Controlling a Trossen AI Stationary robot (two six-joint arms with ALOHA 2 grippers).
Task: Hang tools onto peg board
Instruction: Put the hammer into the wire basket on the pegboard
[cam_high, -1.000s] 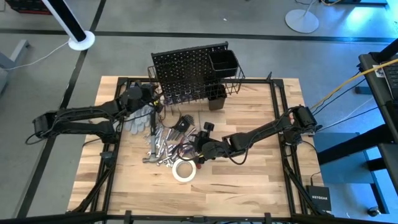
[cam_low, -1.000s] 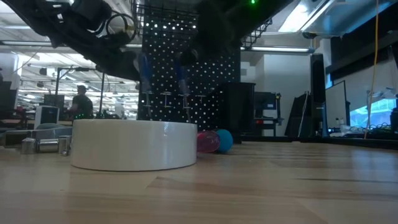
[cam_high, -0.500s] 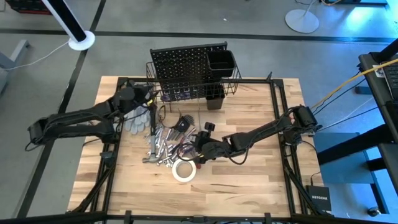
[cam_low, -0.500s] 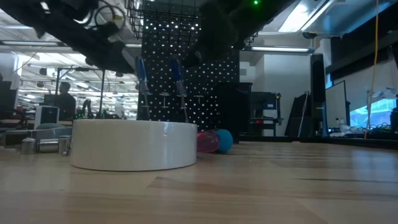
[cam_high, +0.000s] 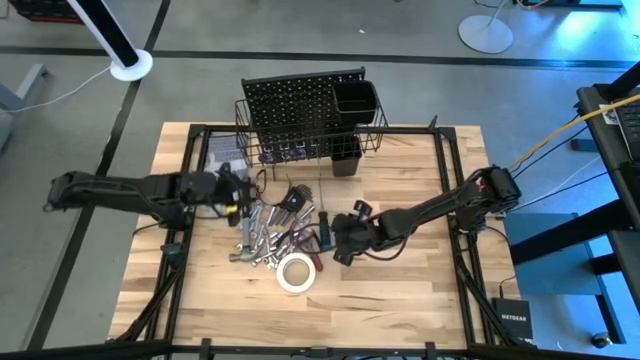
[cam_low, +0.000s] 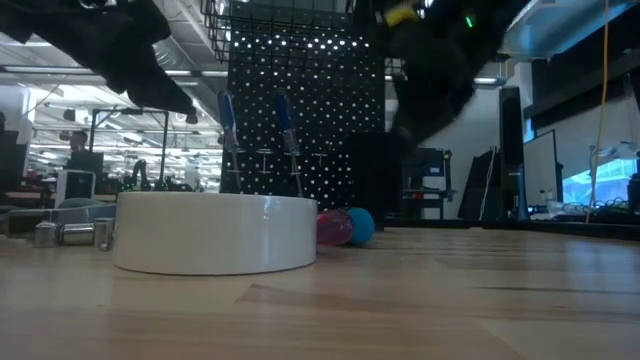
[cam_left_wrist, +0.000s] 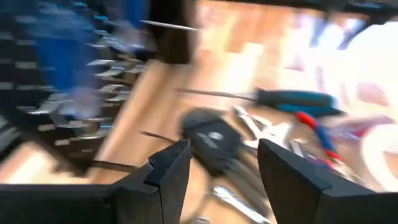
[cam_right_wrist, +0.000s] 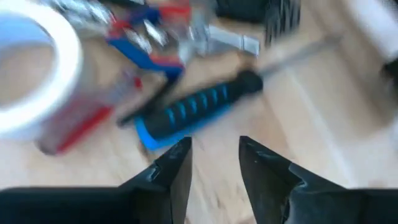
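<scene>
The black peg board (cam_high: 303, 108) stands at the table's far edge with a wire basket (cam_high: 312, 148) and a square cup (cam_high: 357, 97). Two blue-handled screwdrivers (cam_low: 228, 125) hang on the board. Wrenches, pliers and screwdrivers lie in a pile (cam_high: 272, 225) at mid-table, and a white tape roll (cam_high: 295, 272) lies flat just in front of it. My left gripper (cam_high: 238, 192) hovers open at the pile's left end (cam_left_wrist: 224, 168). My right gripper (cam_high: 340, 236) hovers open at the pile's right edge, above a blue-and-black screwdriver (cam_right_wrist: 193, 112). Neither holds anything.
A black metal frame (cam_high: 448, 170) runs around the tabletop. A red-handled screwdriver (cam_right_wrist: 74, 130) lies next to the tape roll (cam_right_wrist: 31, 74). Bare wood (cam_high: 400, 290) spreads over the near right part of the table.
My left gripper has swung away from the peg board toward the table's near edge and now hovers over the left end of the pile. My right gripper has drawn back a little toward the table's right edge and rolled about its wrist.
</scene>
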